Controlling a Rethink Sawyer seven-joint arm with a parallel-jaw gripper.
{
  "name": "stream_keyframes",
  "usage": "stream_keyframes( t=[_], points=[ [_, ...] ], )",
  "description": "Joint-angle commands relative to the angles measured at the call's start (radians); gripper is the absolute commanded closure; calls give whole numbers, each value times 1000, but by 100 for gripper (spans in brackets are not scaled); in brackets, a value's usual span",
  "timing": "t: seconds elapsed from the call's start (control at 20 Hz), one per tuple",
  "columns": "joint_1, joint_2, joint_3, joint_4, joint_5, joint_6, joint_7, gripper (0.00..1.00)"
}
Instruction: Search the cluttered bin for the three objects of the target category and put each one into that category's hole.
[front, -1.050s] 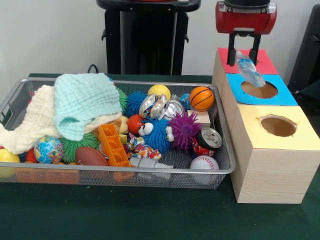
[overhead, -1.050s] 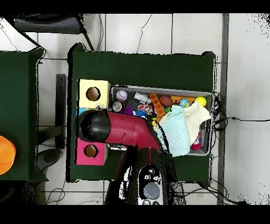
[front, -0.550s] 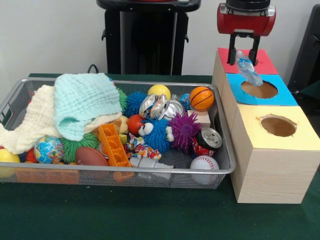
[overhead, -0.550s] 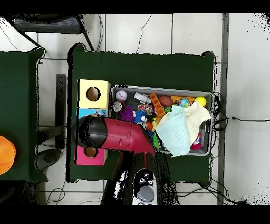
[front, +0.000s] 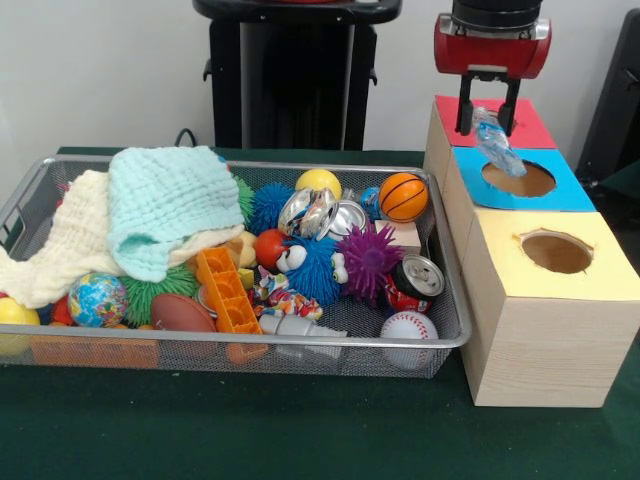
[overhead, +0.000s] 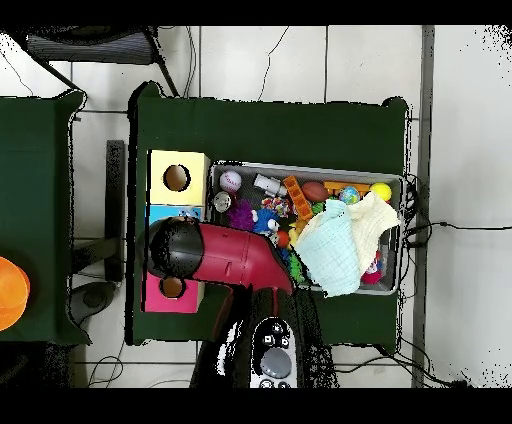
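Nearest, at seven o'clock from the pincer, sits the wire mesh bin (front: 440, 330) heaped with toys, cans and cloths. Beyond it, the round hole in the blue-topped wooden box (front: 518, 179) lies at five o'clock, just below the load's lower end. Farther back and above, the red-and-black pincer (front: 487, 118) pinches the crumpled clear plastic bottle (front: 496, 141), long axis slanting from eleven to five o'clock toward that hole. Against the earlier frames, lowered slightly and drawn back, the bottle still clamped and unreleased.
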Motion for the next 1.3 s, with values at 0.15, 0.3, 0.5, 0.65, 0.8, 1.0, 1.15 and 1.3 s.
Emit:
stream_keyframes(
  t=[0.15, 0.3, 0.5, 0.65, 0.8, 1.0, 1.15, 1.3],
  points=[
    [34, 21, 21, 112, 75, -48, 276, 100],
    [48, 25, 16, 115, 87, -54, 281, 100],
    [91, 30, -22, 98, 80, -65, 297, 100],
    [89, 34, -19, 98, 93, -73, 276, 0],
    [79, 41, -14, 87, 92, -70, 257, 0],
    [69, 45, -15, 85, 90, -83, 244, 0],
    [73, 41, -17, 93, 92, -92, 246, 0],
    [77, 39, -28, 87, 91, -80, 248, 0]
  ],
)
